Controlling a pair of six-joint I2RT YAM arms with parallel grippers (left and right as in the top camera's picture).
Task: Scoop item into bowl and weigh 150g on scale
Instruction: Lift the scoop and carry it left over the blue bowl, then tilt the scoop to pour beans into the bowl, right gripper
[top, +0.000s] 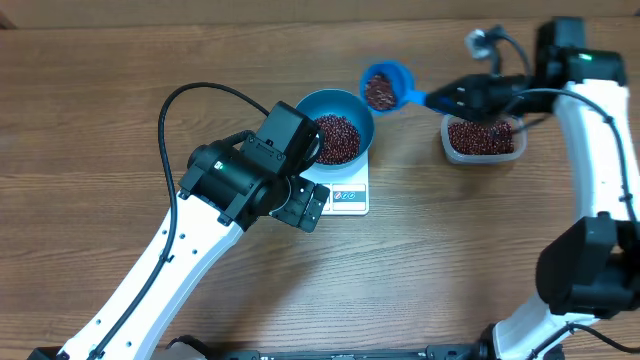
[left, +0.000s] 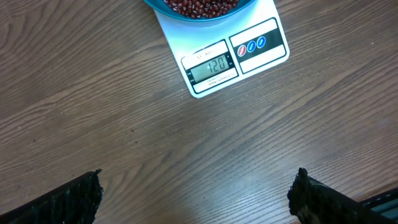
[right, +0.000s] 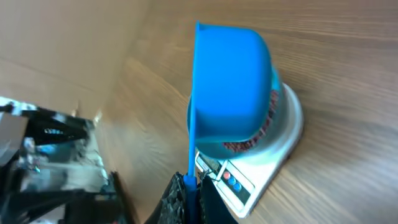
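Two grippers: right gripper (top: 440, 98) clenched on a loaded scoop's (top: 403, 80) handle, just right of the scale (top: 345, 198); beans (top: 335, 138) sit in the bowl (top: 345, 97) on the scale; left gripper (left: 199, 186) splayed wide, empty, before the scale.

White arm links (top: 150, 270), black joints (top: 590, 270), looping black cables (top: 163, 130).

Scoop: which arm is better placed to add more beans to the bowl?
Right: the right gripper holds the bean-filled scoop beside the bowl; the left gripper hangs open, empty, before the scale.
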